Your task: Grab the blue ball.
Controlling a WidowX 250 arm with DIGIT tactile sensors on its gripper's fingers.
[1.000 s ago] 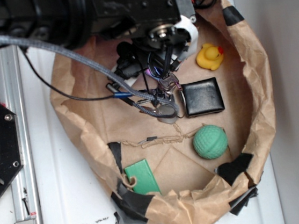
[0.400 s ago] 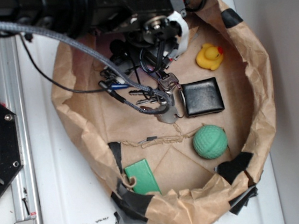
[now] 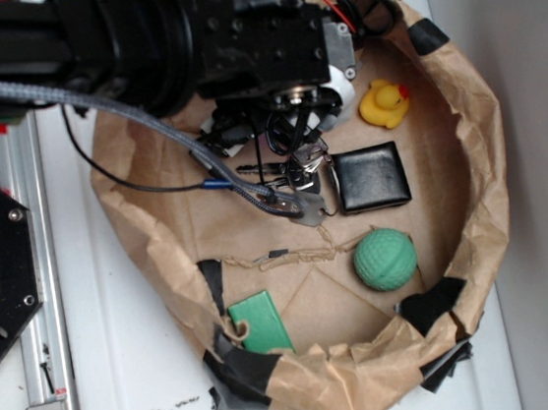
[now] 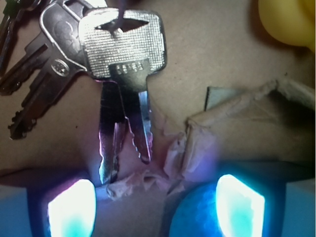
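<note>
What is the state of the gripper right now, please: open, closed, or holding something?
Gripper: open, holding nothing. In the wrist view the blue ball lies low between its two fingers, close to the one on the picture's right.

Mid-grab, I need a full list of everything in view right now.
blue ball: one, blue, bottom of the wrist view beside one finger; hidden under the arm in the exterior view
green ball: one, green, bag floor, lower right
rubber duck: one, yellow, upper right
square case: one, black, centre, just right of the keys
keys: one bunch, silver, centre
green tag: one, green, lower left
paper bag: one, brown with black tape patches, holding all of the above
gripper: one, open, lit pads
arm: one, black, over the bag's upper edge
</note>
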